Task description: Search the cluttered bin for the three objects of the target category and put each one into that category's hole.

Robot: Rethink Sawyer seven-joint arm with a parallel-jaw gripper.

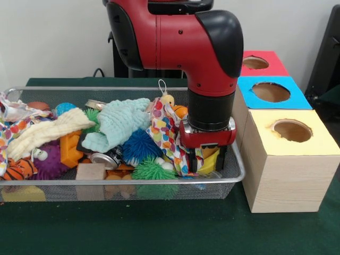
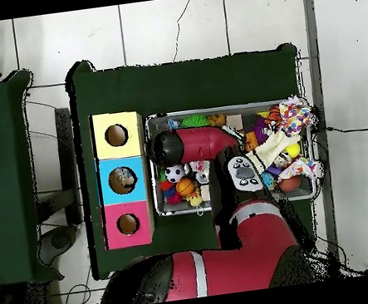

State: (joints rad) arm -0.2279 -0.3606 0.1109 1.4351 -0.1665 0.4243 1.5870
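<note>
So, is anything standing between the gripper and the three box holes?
Only the wire bin's end wall. The gripper sits low inside that end, with the yellow box directly beside it. All three holes face up, uncovered.

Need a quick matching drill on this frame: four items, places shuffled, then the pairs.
Items:
1. yellow-topped box
2. red-topped box
3. claw
4. mint knitted cloth

Places (front view):
A. bin's right end, down among the clutter
B. nearest box in the row
C. farthest box in the row
D. on top of the pile, mid-bin

Pairs: 1-B, 2-C, 3-A, 4-D
</note>
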